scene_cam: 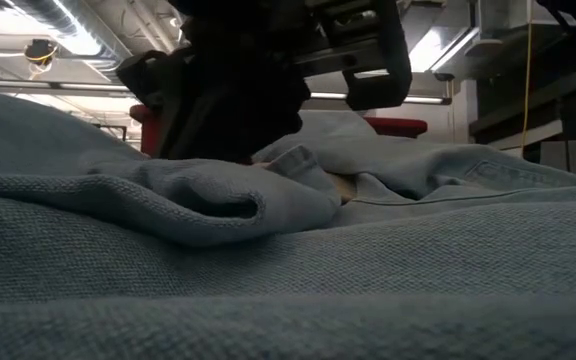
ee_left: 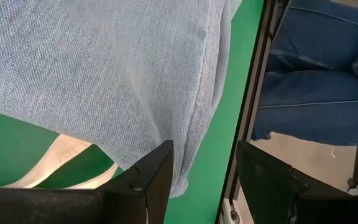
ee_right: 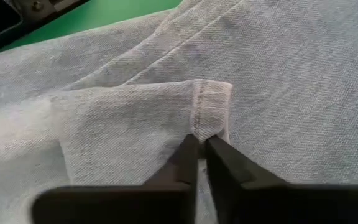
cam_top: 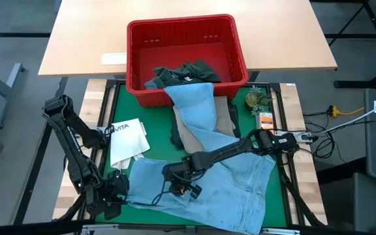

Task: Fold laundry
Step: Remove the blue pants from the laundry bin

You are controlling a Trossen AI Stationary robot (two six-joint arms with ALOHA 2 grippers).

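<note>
1. One pair of light blue jeans lies spread on the green mat, covering its near half; one leg runs up to the basket's rim.
2. One red laundry basket sits at the far edge, straddling the mat and the wooden table. One dark green-grey garment is bunched inside it.
3. One beige piece shows beneath the jeans leg, mid-mat.
4. One white tote bag with black lettering lies left of the jeans.
5. Right gripper: down on the jeans near the mat's near edge, fingers pinched almost together on a folded hem corner.
6. Left gripper: at the near left corner, fingers apart, holding nothing, beside the jeans' edge.
7. One person's denim-clad legs sit beyond the frame.
</note>
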